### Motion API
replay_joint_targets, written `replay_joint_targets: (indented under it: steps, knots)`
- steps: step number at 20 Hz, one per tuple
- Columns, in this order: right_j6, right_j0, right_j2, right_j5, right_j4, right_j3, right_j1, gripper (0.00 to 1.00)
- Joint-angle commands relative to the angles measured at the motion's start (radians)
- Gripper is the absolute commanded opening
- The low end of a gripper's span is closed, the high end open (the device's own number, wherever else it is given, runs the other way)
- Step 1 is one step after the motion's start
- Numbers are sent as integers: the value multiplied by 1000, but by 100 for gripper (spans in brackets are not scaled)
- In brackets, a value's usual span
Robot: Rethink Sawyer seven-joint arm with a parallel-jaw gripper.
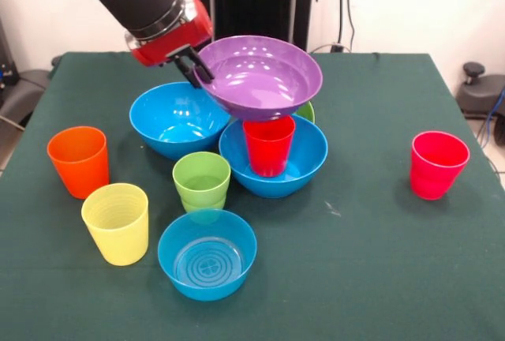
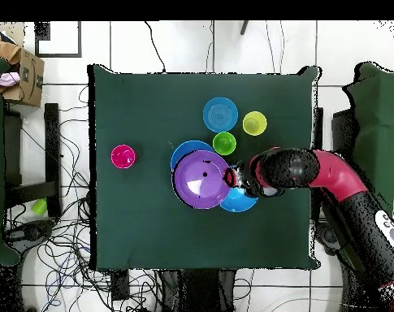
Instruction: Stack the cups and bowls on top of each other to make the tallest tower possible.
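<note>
My gripper [image 1: 202, 73] is shut on the left rim of the wide purple bowl [image 1: 260, 76]. It holds the bowl slightly tilted over the red cup [image 1: 268, 145], with the bowl's base at the cup's rim. The red cup stands upright inside a large blue bowl [image 1: 272, 163]. In the overhead view the gripper [image 2: 230, 177] grips the purple bowl [image 2: 201, 179], which hides the red cup. The second large blue bowl [image 1: 177, 120] sits to the left. The orange cup [image 1: 79, 161], yellow cup [image 1: 117, 222], light green cup [image 1: 202, 181] and small blue bowl [image 1: 207, 254] stand in front.
The pinkish-red cup [image 1: 438, 164] stands alone at the right, and shows at the left in the overhead view [image 2: 123, 156]. The small green bowl [image 1: 307, 110] peeks out behind the purple bowl. A cardboard box [image 2: 23, 75] sits off the table.
</note>
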Motion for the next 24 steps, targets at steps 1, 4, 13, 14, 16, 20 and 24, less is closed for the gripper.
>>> replay_joint_targets:
  steps: [1,4,13,14,16,20,24]
  knots:
    - [-224,27,22,-60,-49,64,51,0]
    - [-223,23,28,-49,-36,62,52,0]
    - [-243,24,34,-18,-31,17,60,0]
    - [-242,23,32,-26,-35,14,64,0]
    - [-246,25,27,-27,-41,2,73,0]
    - [-213,26,24,-64,-47,7,77,0]
    - [-210,28,22,-71,-52,-2,84,0]
